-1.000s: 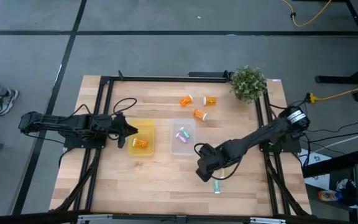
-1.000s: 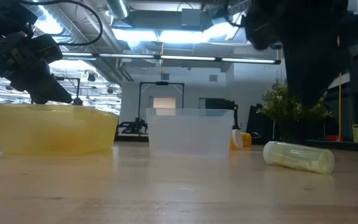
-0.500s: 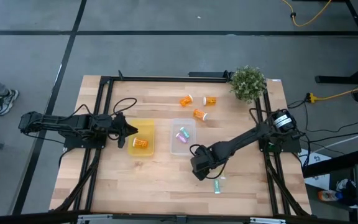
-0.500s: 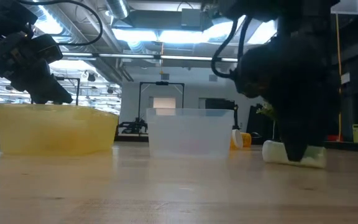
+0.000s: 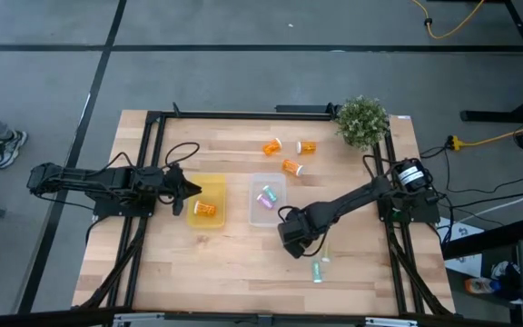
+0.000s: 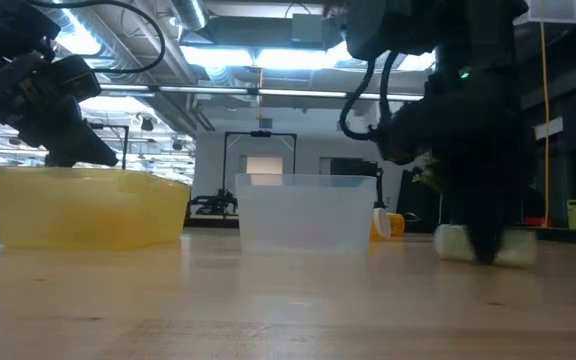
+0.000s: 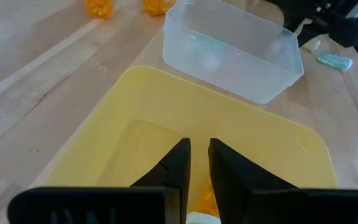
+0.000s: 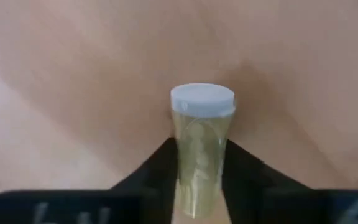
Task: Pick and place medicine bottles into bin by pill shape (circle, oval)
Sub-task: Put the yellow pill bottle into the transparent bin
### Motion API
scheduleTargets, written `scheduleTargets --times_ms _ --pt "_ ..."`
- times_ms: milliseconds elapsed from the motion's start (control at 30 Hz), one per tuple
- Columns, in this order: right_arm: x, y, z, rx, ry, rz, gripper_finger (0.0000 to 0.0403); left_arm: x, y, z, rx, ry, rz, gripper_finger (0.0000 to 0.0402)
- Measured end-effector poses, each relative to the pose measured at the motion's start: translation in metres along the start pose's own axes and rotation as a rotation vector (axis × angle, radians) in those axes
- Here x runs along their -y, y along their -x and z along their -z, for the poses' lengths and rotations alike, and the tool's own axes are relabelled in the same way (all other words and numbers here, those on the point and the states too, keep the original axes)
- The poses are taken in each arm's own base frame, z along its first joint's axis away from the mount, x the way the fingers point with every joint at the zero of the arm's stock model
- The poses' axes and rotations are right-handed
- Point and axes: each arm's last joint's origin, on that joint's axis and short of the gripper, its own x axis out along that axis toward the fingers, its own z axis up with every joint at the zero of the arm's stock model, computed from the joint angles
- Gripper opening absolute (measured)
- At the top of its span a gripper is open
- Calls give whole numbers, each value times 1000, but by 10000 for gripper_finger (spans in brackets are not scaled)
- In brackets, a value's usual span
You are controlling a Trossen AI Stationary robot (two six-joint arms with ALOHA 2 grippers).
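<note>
Right end effector (image 8: 199,177) clamped on pale green cylindrical pill bottle (image 8: 201,146), lower centre. Translucent yellow tray (image 5: 209,193) holds one and clear tray (image 5: 266,184) holds two; four remain on wooden table (image 5: 225,263).

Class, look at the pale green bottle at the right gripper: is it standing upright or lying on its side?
Lying on its side. The pale green bottle rests flat on the table, with the right gripper closed around it.

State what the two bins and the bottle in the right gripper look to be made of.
Yellow bin: translucent plastic, smooth; the wood shows faintly through it.
Clear bin: colourless plastic, slightly frosted, with see-through walls.
Bottle in the right gripper: pale see-through plastic, probably, with an opaque matte cap.
</note>
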Motion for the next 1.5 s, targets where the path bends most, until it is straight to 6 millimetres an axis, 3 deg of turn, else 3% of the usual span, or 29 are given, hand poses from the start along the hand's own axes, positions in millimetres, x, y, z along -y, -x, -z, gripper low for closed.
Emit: scheduleTargets --times_ms 100,200,400,500,733,900,1233,1367,1500 --pt "-2 19 2 -14 35 -5 60 0 0 0 2 0 -4 50" --pt "-6 46 2 29 99 -17 59 0 0 0 2 0 -4 50" --pt "-9 87 -18 379 182 51 70 0 0 0 1 0 -4 50" --pt "-4 93 -37 490 198 100 69 0 0 0 1 0 -4 50" --pt "3 96 -77 592 167 15 72 0 0 0 1 0 -4 50" --pt "11 98 -90 619 145 22 93 0 0 0 2 0 -4 50" --pt "16 105 -88 571 150 37 207 0 0 0 2 0 -4 50" --pt "13 122 -73 504 167 87 222 0 0 0 1 0 -4 50" --pt "8 140 -41 370 167 149 223 0 0 0 1 0 -4 50"
